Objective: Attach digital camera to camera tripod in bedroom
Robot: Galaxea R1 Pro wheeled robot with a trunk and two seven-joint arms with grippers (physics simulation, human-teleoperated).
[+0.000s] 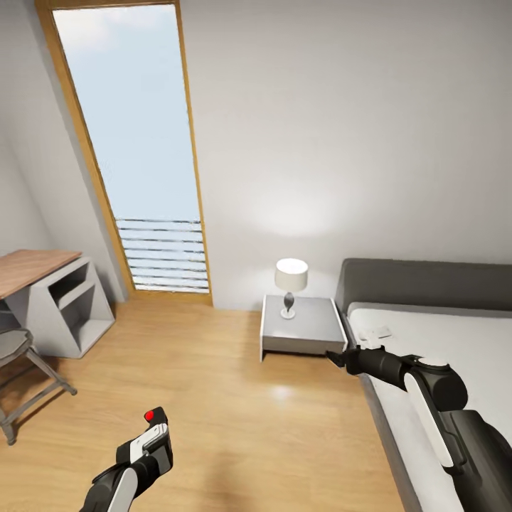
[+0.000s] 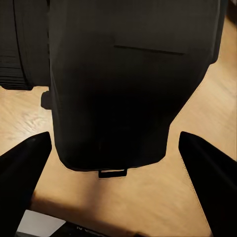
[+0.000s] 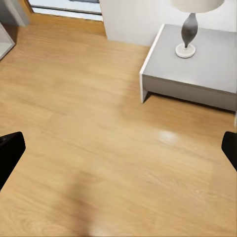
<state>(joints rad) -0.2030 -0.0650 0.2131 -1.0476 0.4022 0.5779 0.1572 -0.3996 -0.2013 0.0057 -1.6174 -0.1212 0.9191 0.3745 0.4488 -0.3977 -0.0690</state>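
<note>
Black and hard-shelled, the digital camera (image 1: 155, 434) is seen at about seven o'clock in the head view, low over the wood floor (image 1: 235, 398), carried by the left gripper (image 1: 146, 455). In the left wrist view the camera body (image 2: 123, 84) fills the space between two dark fingertips (image 2: 22, 163), which stand out to either side — whether the fingers truly clamp it cannot be told from this close, dim view, though it is judged to be held. The right gripper (image 1: 334, 355) is stretched toward half past four, beside the nightstand (image 1: 302, 323) with its lamp (image 1: 290, 284); its fingers are spread apart and carry nothing.

The camera is judged light, rigid and somewhat slick — best held by the flat sides of the body, away from the protruding lens (image 2: 15, 44) and the red button (image 1: 150, 414).
</note>
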